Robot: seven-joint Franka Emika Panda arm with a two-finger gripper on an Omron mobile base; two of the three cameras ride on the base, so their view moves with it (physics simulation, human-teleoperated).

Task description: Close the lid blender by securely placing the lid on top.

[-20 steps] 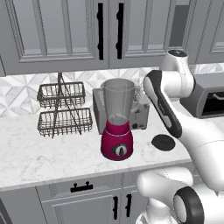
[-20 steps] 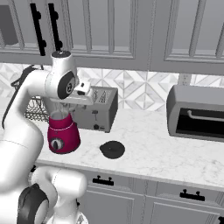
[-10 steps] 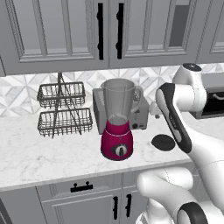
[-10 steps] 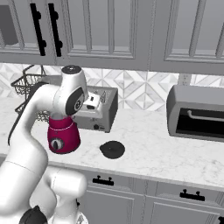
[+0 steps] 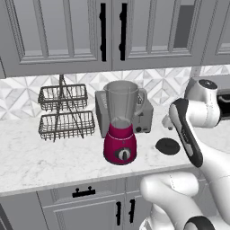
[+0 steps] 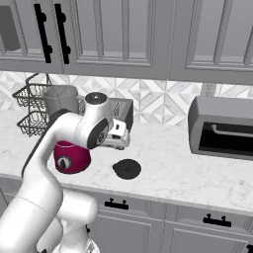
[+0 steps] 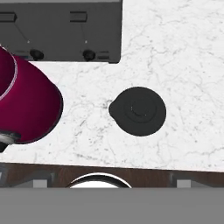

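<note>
The lid (image 7: 138, 110), a flat round black disc, lies on the marble counter to the right of the blender; it also shows at lid (image 5: 167, 146) and lid (image 6: 127, 168). The blender (image 5: 120, 126) has a magenta base with a black dial and a clear jar with an uncovered mouth; its base (image 6: 71, 156) sits left of the lid, and base (image 7: 26, 105) is at the left in the hand view. My gripper (image 6: 118, 143) hangs above the counter, just over and slightly behind the lid, open and holding nothing. It also shows as gripper (image 5: 167, 122).
A grey toaster (image 5: 141, 117) stands right behind the blender, close to the lid's far side. A two-tier wire basket (image 5: 65, 112) sits at the left. A dark toaster oven (image 6: 222, 128) stands at the right. Bare marble lies between the lid and that oven.
The arm has swung right, from beside the blender jar to above the lid. The lid and blender have stayed put.
</note>
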